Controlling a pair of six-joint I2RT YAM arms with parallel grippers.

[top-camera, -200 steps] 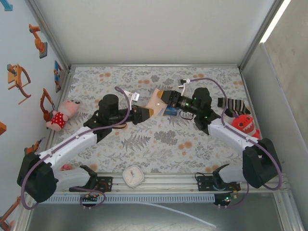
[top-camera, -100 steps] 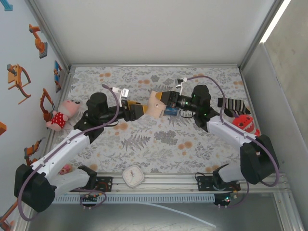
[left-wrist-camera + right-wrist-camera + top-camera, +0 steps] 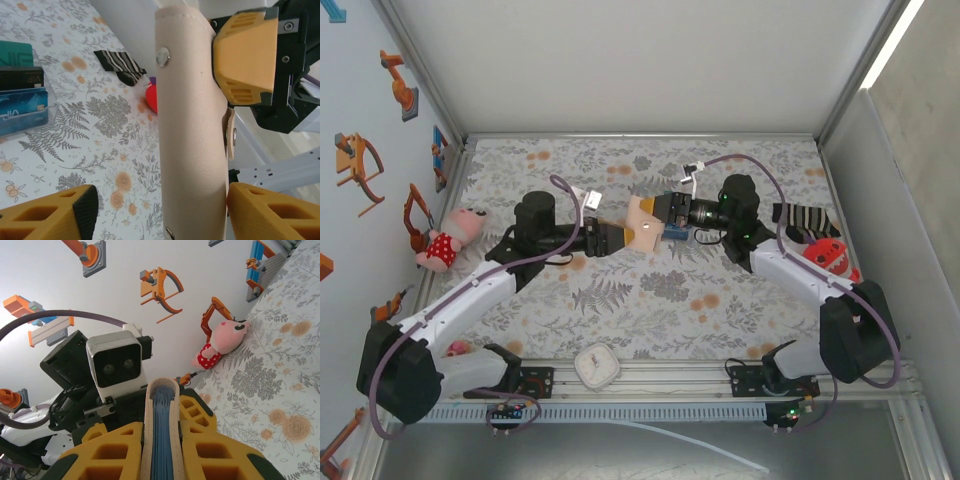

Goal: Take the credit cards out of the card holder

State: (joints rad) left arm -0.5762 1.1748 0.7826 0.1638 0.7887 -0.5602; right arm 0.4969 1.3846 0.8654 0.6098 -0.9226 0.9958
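On my far left, against the wall, a pink plush doll in a red spotted dress lies on the flowered table mat. Next over, the left claw is stretched toward the middle of the table. Its wrist camera shows me its two yellow fingers spread wide, one on each side of the card holder, gripping nothing. The finger on the right of that view sits just beside the holder's edge, and I cannot tell whether it touches.

At the left edge of the same view, a stack of cards rests on the mat. The teal one has large letters cut off by the frame, the black one reads "VIP", and the print on the blue ones also reads "VIP".

The card holder is held at the centre of the table, tan side out and upright, with a metal snap stud near its top. The right claw is clamped on it from the right. That claw's wrist camera looks along the holder's edge, pinched tight between both yellow fingers, with pale blue-grey lining showing in the fold.

Beyond that claw a black-and-white striped sock lies flat. Just beside it a red plush toy with white teeth rests by the right wall.
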